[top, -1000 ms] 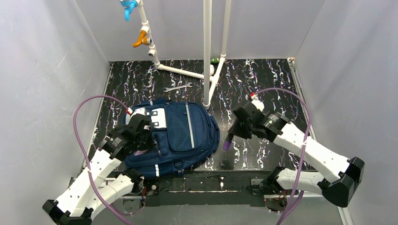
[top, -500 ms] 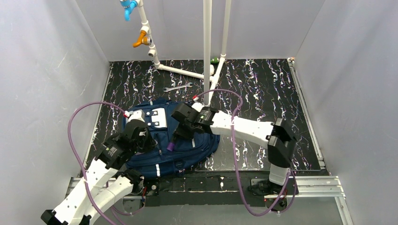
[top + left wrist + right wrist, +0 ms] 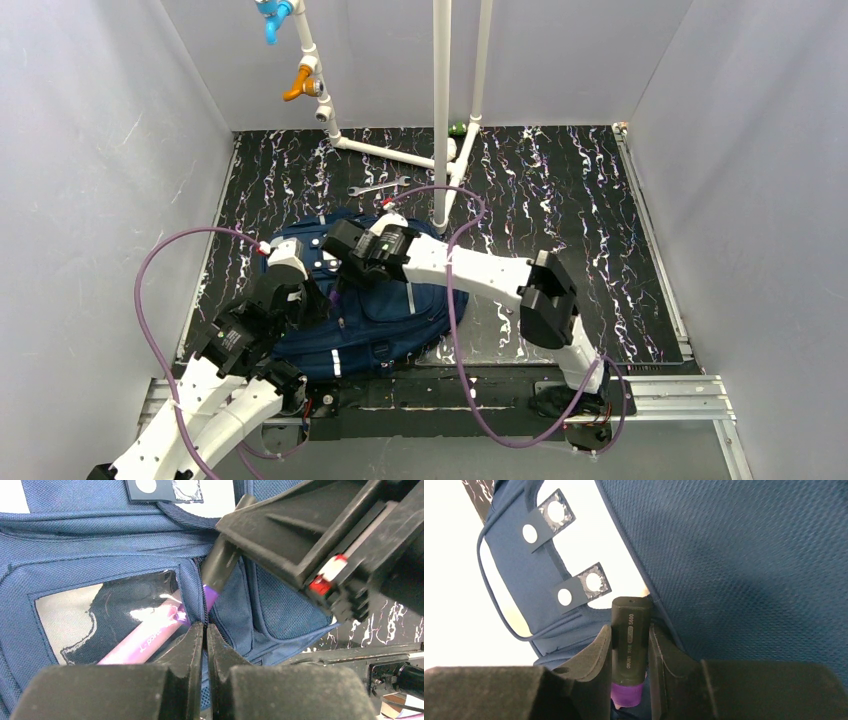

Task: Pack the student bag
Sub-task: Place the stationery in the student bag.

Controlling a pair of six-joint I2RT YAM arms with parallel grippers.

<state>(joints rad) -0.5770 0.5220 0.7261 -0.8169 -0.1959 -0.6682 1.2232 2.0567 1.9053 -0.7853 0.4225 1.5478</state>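
Black marbled table [image 3: 560, 200], near-left, bears the flat bag [image 3: 400, 310]: my right claw [image 3: 630, 636] grips a marker [image 3: 630, 615], tip-down at the pocket [image 3: 227, 605], just beside my shut left claw [image 3: 205, 635].

Black-bodied, purple-ended marker pen [image 3: 219, 565]: tip hidden behind pocket edge of navy striped fabric backpack [image 3: 100, 545]; label txt reads S600.

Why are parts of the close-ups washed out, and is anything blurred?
Right wrist view: the left side is blown out white. Left wrist view: glare on the clear window of the student bag; the left gripper looks soft. Top view: evenly lit, sharp.
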